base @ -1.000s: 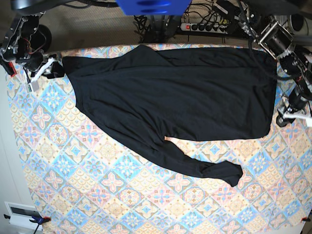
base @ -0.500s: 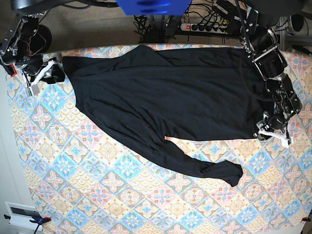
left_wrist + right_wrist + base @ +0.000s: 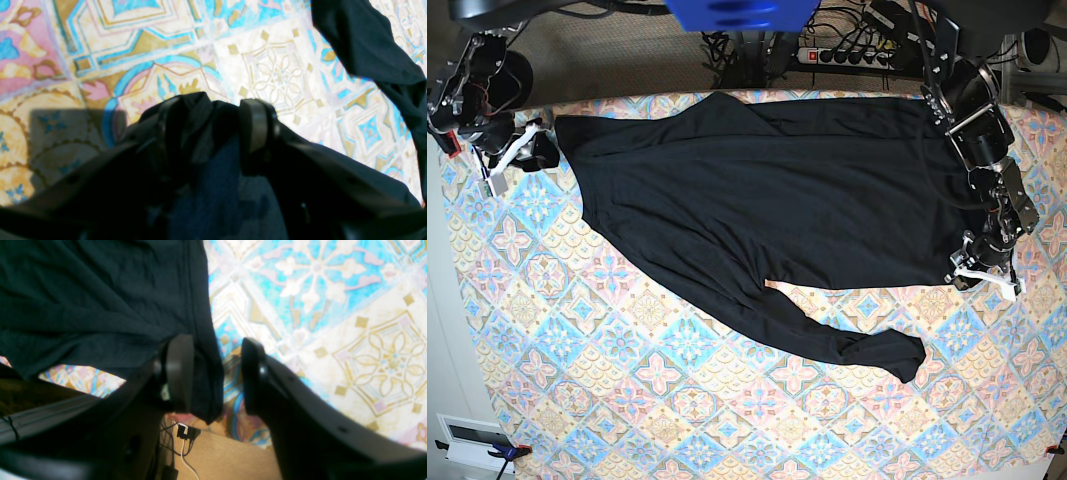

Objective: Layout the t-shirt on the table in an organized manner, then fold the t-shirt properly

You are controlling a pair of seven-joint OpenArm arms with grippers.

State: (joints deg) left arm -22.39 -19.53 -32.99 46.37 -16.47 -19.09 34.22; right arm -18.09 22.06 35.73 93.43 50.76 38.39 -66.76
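A: Shirt point(image 3: 777, 200) spread across far half of table point(image 3: 627, 400). Soft, thin, limp; best pinched at hem corners.

B: Right gripper point(image 3: 213, 373) jaws spread, straddling shirt corner. Left gripper point(image 3: 213, 133) closing on black fabric.

You are seeing a power strip point(image 3: 852, 55) lying on the brownish floor point(image 3: 617, 60). Cables point(image 3: 727, 45) are trailing beside it.

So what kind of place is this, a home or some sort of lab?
Probably a robotics lab or test bench. Two black robot arms flank a table under a tile-patterned cloth, a plain black t-shirt lies spread on it, and a power strip with tangled cables sits behind.
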